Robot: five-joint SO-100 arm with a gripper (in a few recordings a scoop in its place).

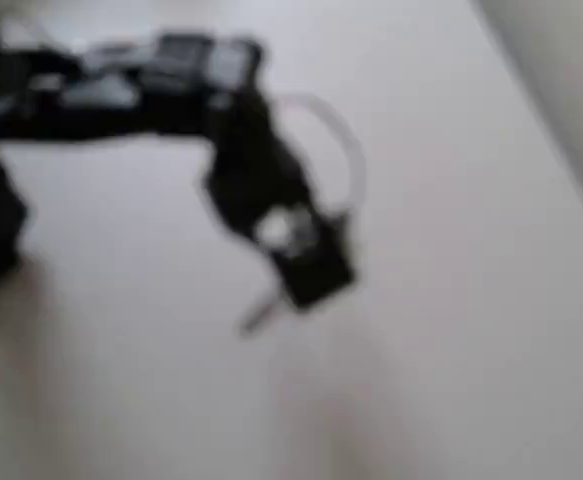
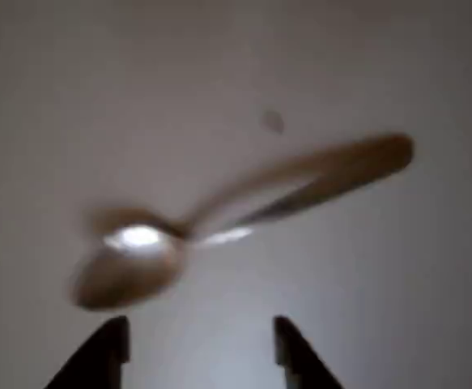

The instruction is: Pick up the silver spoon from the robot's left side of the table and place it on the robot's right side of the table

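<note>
Surface: plain off-white matte surface under both cameras, with a darker grey floor strip at the overhead view's right edge.
Spoon: small shiny silver metal spoon lies flat on the surface in the wrist view, oval bowl to the lower left, slim handle running up to the right.
Gripper: black two-finger gripper is spread wide and empty, fingertips just short of the spoon and touching nothing.
Risk, aim: the bowl sits ahead of the left fingertip, so a straight descent may clip its rim and flick the spoon aside.
Risk, grip: the handle is thin, smooth and flat on the surface; fingers could close over it or let it slip.
Hard to see: both views are motion-blurred; overhead, a thin grey sliver below the gripper is probably the spoon, the rest hidden beneath the arm.
Speck: one tiny dark mark beyond the handle.
</note>
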